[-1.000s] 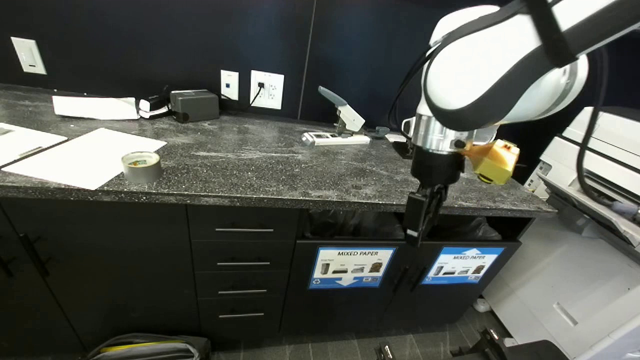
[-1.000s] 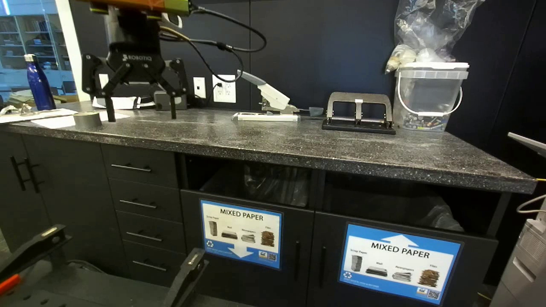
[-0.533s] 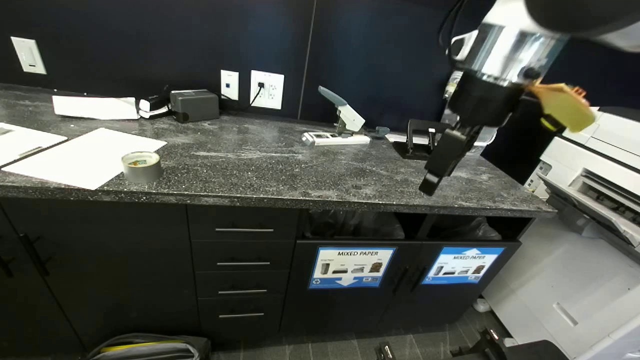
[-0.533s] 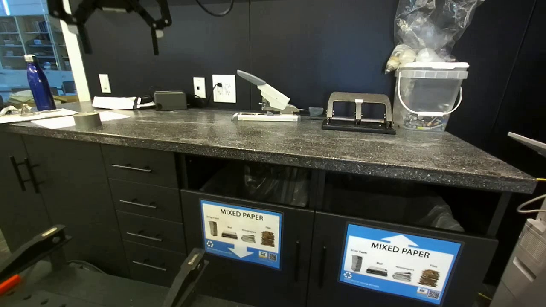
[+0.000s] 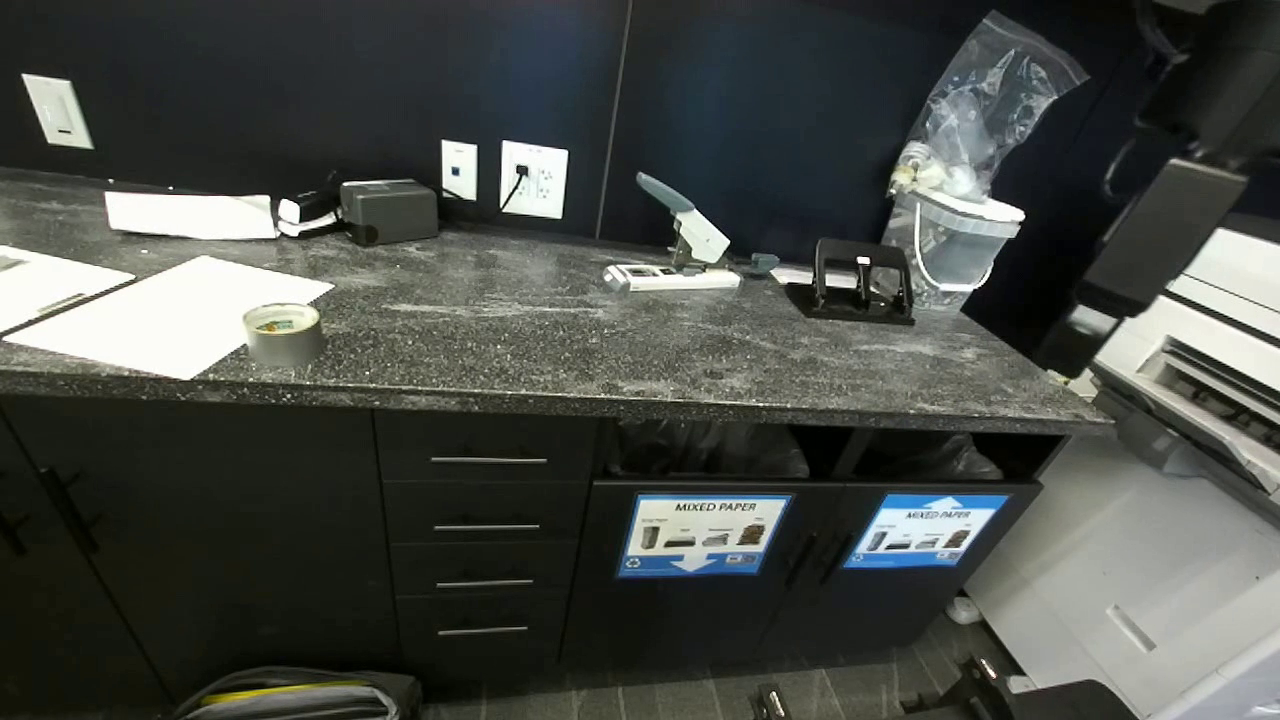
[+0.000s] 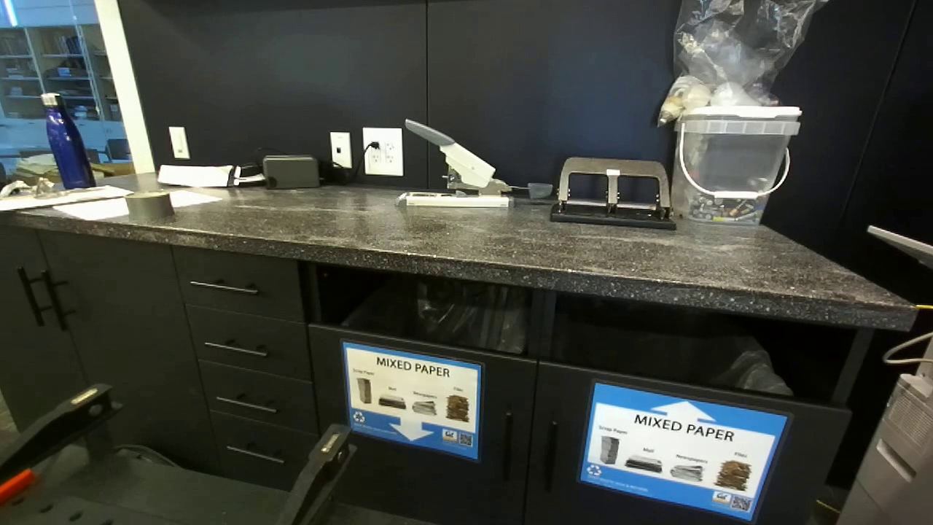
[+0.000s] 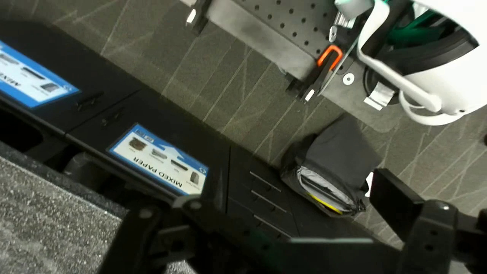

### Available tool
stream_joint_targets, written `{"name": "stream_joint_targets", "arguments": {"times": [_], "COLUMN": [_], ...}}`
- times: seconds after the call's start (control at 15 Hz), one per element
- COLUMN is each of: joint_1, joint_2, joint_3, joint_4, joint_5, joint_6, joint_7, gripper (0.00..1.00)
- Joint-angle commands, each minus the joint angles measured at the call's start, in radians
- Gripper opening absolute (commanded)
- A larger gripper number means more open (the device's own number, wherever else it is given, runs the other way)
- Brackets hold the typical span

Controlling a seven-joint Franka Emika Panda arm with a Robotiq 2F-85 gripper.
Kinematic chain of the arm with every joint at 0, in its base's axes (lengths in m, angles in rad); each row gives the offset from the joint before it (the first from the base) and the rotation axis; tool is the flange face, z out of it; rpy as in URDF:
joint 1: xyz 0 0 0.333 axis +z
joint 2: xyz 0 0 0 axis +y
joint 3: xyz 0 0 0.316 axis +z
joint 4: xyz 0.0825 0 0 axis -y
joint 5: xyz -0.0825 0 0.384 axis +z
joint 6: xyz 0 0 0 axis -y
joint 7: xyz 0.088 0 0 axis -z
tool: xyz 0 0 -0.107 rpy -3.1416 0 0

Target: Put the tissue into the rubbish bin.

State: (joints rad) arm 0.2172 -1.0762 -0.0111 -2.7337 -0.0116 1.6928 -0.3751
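The black robot hand (image 7: pixel 300 186) with two flat, straight fingers (image 7: pixel 395 205) had been pulled up and away from the front of the long, dark grey, speckled table (image 5: pixel 560 350) in the last second. In an exterior view it was seen only at the edge, tilted, with the big white box-shaped printer (image 5: pixel 1090 570) behind it; in an exterior view with the white and grey stapler (image 6: pixel 470 168) in sight, the fingers could no longer be found. The black metal hole punch (image 5: pixel 863 280) and the white-handled clear plastic bucket (image 5: pixel 962 255), partly hidden before, were now uncovered. In the wrist view the fingers were spread wide apart, and nothing was seen to be held between them. Where the tissue was could not be told: it was not shown in the hand, and none could be made out on the table. It was guessed that it had been dropped into one of the two dark, plastic-lined bins (image 5: pixel 712 452) under the table, but the insides could not be seen well enough for this to be checked. If that guess was right, the main job was done, and only a move out of the way was left to be made. The round grey roll of tape (image 5: pixel 284 345) and the flat white paper sheet (image 5: pixel 165 320) had not been moved.
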Motion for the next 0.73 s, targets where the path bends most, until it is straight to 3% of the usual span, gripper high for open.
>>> {"name": "stream_joint_targets", "arguments": {"times": [0.0,0.33,0.67], "joint_1": [-0.004,0.001,0.002], "joint_2": [-0.049,-0.079,-0.076], "joint_3": [0.012,0.034,0.029], "joint_4": [0.032,0.036,0.017], "joint_5": [0.004,0.021,0.003], "joint_6": [-0.145,-0.222,-0.200], "joint_7": [0.048,0.097,0.099], "gripper": [1.00,1.00,1.00]}}
